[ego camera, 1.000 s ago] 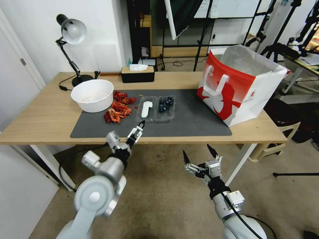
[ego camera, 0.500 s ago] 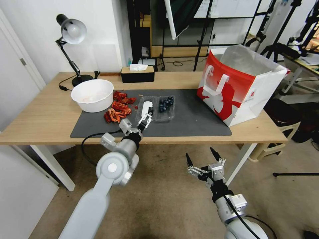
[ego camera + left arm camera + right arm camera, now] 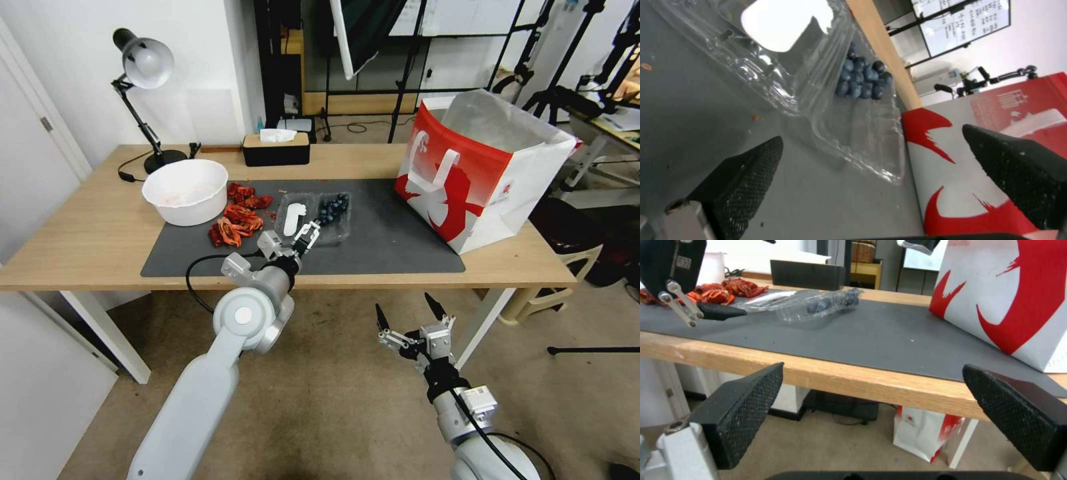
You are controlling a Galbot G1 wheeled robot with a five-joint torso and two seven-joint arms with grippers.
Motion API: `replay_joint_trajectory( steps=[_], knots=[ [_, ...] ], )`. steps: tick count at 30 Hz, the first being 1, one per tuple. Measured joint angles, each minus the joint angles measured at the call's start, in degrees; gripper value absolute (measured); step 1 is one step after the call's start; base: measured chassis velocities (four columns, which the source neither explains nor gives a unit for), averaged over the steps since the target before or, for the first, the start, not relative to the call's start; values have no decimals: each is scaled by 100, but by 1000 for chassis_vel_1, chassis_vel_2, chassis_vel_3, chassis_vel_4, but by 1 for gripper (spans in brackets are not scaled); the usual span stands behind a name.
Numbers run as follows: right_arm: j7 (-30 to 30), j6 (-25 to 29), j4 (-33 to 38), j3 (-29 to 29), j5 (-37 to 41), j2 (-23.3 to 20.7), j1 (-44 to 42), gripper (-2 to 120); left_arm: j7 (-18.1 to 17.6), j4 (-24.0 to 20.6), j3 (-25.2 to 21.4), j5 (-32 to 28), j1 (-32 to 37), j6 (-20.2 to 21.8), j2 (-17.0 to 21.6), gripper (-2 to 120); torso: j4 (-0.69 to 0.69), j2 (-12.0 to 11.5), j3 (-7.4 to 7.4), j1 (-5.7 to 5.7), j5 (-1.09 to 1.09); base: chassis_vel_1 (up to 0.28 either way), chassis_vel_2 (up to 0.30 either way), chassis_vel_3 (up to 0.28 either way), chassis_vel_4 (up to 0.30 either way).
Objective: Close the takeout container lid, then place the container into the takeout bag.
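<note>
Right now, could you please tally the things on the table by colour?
White: 1, bowl
Clear: 1, takeout container
Red-and-white: 1, takeout bag
Black: 2, tissue box, lamp
Red: 1, pile of dried pieces
Total: 6

A light wooden desk [image 3: 80, 247] carries a dark grey mat [image 3: 393, 240] across its middle; a round white bowl [image 3: 185, 191] stands on the mat's far left corner, partly over the bare wood; just beside the bowl, on the mat, lies a heap of red dried pieces [image 3: 237, 217]; a black tissue box [image 3: 276, 149] with a wooden top and a white tissue poking out sits at the desk's far edge; a black desk lamp [image 3: 141, 73] with a silvery shade stands at the far left corner, its cord trailing over the wood; beige carpet [image 3: 333, 413] covers the floor below.
</note>
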Motion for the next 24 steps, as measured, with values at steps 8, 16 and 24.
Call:
replay_joint_trajectory(
  steps=[8, 16, 24],
  knots=[
    [4, 1, -46, 22, -20, 26, -12, 100, -282, 326, 56, -10, -220, -133, -70, 100, 0, 0, 0, 0, 0, 0, 0, 0, 0],
    [-1, 17, -74, 2, -46, 54, -13, 100, -358, 408, 11, -23, -291, -179, -99, 100, 0, 0, 0, 0, 0, 0, 0, 0, 0],
    [-5, 34, -74, -7, -62, 50, -56, 100, -403, 537, -12, -45, -377, -210, -154, 100, 0, 1, 0, -1, 0, 0, 0, 0, 0]
  ],
)
